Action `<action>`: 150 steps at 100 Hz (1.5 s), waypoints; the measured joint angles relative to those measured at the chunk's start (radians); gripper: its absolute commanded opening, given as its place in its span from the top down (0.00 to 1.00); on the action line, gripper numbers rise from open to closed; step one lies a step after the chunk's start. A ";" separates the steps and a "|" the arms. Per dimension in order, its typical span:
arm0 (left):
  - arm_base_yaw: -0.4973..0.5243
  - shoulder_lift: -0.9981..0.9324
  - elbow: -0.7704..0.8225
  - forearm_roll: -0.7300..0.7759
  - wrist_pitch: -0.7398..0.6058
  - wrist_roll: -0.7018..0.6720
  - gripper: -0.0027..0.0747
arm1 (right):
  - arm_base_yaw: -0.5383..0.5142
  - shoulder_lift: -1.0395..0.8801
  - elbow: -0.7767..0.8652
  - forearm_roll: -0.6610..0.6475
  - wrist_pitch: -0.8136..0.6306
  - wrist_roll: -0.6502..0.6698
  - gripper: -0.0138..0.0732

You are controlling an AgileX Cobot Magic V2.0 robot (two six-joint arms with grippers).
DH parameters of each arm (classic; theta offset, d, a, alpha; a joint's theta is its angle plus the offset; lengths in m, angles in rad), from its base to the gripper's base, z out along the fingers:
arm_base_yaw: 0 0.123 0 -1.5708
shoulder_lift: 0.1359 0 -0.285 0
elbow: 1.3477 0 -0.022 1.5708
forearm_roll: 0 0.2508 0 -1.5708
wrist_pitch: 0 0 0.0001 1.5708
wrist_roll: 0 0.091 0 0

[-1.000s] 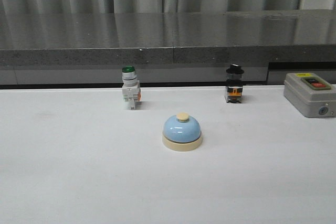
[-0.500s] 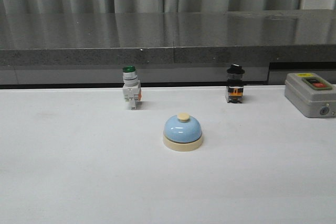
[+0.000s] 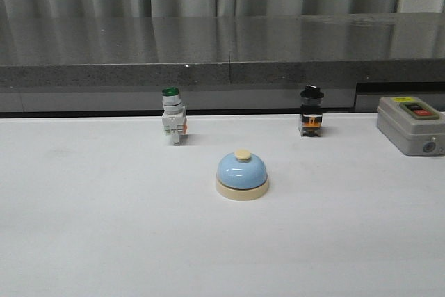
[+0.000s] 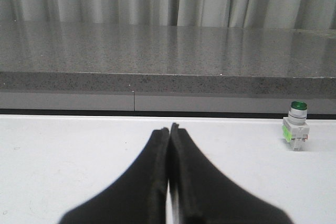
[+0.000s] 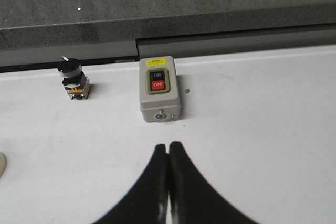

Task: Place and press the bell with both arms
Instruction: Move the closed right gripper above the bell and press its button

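presently catalogued: one bell (image 3: 241,175), light-blue dome on a cream round base with a cream button on top, standing upright near the middle of the white surface (image 3: 97,227), free of any contact and round in plan, so no long axis governs the approach. left end effector (image 4: 169,129): fingers pressed together, clenched on nothing, well above the surface; it does not appear in the front view, and the bell does not appear in the left wrist view, so the bell must lie off to that arm's right. right end effector (image 5: 168,148): fingers likewise closed and empty; a cream sliver at the edge of the right wrist view may be the bell's base, which would put the bell to that arm's left. which arm is nearer cannot be told; judged from the bell's roughly central place, the reach looks about equal for both. other items: green-capped push-button switch (image 3: 172,120), behind the bell and to the left, well apart from it, also seen ahead and to the right of the left end effector (image 4: 296,125); black-capped switch (image 3: 311,112), behind and to the right, well apart; grey on/off switch box (image 3: 410,124), far right, lying just ahead of the right end effector (image 5: 159,95). grey stone ledge (image 3: 222,53) runs along the back. nothing stands between the bell and the near edge, so the inward path for either arm looks unobstructed.
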 measured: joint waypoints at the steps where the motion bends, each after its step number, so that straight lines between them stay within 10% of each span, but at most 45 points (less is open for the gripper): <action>1: 0.000 0.000 0.000 0.000 0.000 0.000 0.99 | 0.000 0.006 -0.005 0.000 0.007 0.000 0.91; 150: 0.000 0.000 0.000 0.000 0.000 0.000 0.99 | 0.617 1.226 -0.984 0.014 0.468 -0.048 0.91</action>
